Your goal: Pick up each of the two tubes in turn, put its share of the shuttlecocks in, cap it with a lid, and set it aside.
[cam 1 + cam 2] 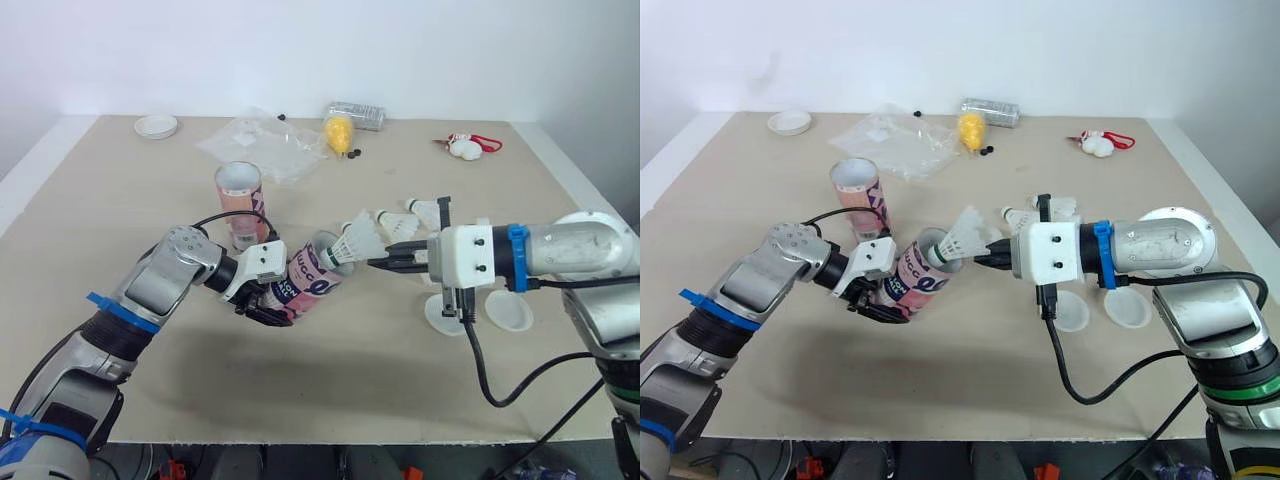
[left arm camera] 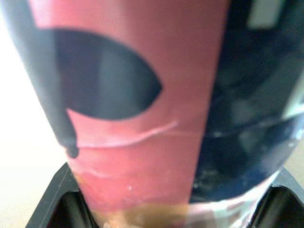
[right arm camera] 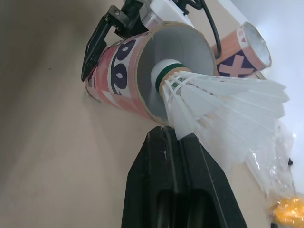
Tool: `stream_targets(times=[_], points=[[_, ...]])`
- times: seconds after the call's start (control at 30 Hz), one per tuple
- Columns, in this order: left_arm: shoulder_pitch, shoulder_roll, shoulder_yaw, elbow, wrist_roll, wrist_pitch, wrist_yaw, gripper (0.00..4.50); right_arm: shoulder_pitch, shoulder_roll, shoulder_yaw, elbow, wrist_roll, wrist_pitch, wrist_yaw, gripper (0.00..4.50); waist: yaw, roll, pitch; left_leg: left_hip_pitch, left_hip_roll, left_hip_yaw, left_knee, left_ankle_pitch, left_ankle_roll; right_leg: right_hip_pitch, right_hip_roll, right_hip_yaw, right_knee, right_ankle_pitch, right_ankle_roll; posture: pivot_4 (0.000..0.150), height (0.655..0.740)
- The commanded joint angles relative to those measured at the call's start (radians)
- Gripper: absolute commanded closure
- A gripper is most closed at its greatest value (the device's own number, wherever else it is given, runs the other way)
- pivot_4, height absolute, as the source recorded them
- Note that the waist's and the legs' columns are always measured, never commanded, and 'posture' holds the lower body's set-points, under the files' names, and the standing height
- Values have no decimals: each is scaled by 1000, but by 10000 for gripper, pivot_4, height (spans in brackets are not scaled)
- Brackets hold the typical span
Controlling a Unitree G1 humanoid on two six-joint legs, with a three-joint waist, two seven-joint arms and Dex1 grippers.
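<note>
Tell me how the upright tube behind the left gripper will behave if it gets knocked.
The upright tube is tall on a narrow base, so it would probably tip easily. Its open top shows a thin-walled hollow cylinder, so it is likely light for its size. Once down, its round wall would probably let it roll across the table.

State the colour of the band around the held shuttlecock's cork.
Green band on the shuttlecock; the right wrist view shows it best.
</note>
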Motion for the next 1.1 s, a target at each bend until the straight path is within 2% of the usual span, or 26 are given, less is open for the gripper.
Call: stream_targets(times=[0.03, 0.07, 0.17, 0.23, 0.37, 0.43, 0.53, 0.73, 1.1], points=[[3, 10, 23, -38, -7, 6, 12, 14944, -43, 36, -32, -41, 77, 57, -15, 26337, 0, 0, 0, 0, 0, 0, 0, 0, 0, 0, 0, 0, 0, 0, 0, 1500, 7400], [5, 11, 24, -40, -8, 9, 14, 14944, -44, 47, -46, -42, 101, 88, -27, 23096, 0, 0, 0, 0, 0, 0, 0, 0, 0, 0, 0, 0, 0, 0, 0, 1500, 7400], [10, 16, 27, -44, -11, 14, 19, 14944, -50, 77, -105, -36, 192, 210, -91, 8214, 0, 0, 0, 0, 0, -1, 0, 0, 0, 0, 0, 0, 0, 0, 0, 1500, 7400], [16, 26, 30, -41, -9, 8, 21, 14944, -25, 120, -206, 25, 314, 389, -206, 705, 0, 0, 0, 0, 0, -1, 0, 0, 0, 0, 0, 0, 0, 1, -1, 1500, 7400], [29, 50, 42, -44, -16, -2, 16, 14944, 95, 236, -297, 142, 308, 560, -460, 705, 1, -5, -3, 1, 0, -2, 0, 0, 0, 2, 0, -1, 0, 3, -7, 1500, 7400], [46, 72, 56, -42, -26, -25, 0, 14944, 146, 325, -273, 133, 285, 637, -596, 705, 0, -2, -1, 1, 0, -2, 0, 0, 0, 2, 0, -1, 1, 4, -8, 1500, 7400], [71, 112, 67, -26, -24, -69, -20, 14944, 171, 435, -230, 101, 265, 672, -701, 705, -10, 0, 0, 1, 2, 0, -2, 0, 1, -1, 2, 0, 2, 4, -8, 1500, 7400], [94, 149, 82, 5, -23, -103, -31, 14944, 160, 536, -156, 118, 193, 653, -794, 705, -14, 1, 0, 2, 3, -1, -2, 1, 1, -1, 4, 1, 3, 1, -4, 1500, 7400], [105, 131, 82, 4, -17, -104, -3, 14944, 114, 633, -41, 192, 76, 594, -830, 705, -14, 1, 0, 2, 4, -1, -1, 1, 1, -1, 5, 1, 3, 2, -3, 1500, 7400]])
